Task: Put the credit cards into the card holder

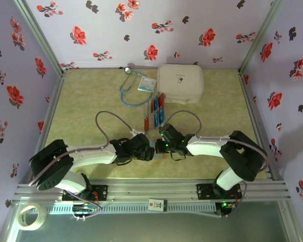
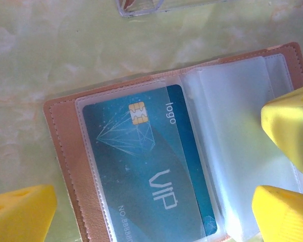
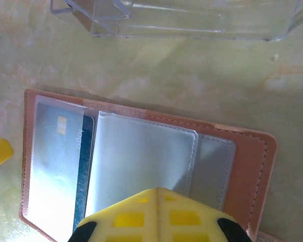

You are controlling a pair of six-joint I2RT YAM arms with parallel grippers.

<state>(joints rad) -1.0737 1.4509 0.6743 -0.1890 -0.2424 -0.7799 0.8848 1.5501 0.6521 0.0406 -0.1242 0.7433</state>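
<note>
The tan card holder (image 2: 65, 151) lies open on the table, its clear sleeves facing up. A blue VIP credit card (image 2: 146, 171) sits inside the left sleeve and also shows as a dark strip (image 3: 83, 151). My left gripper (image 2: 151, 206) hangs open just above that card, one yellow finger on each side. My right gripper (image 3: 159, 196) is shut with nothing between its fingers, its tip resting on a loose clear sleeve (image 3: 141, 156) of the holder (image 3: 247, 166). More blue and red-orange credit cards (image 1: 156, 108) stand in a clear tray behind both grippers (image 1: 155, 148).
The clear plastic tray (image 3: 182, 20) sits just beyond the holder. Farther back are a large white case (image 1: 180, 83), a blue stethoscope (image 1: 134, 88) and a white-and-blue packet (image 1: 147, 84). A tape roll (image 1: 30, 216) lies off the table at the near left.
</note>
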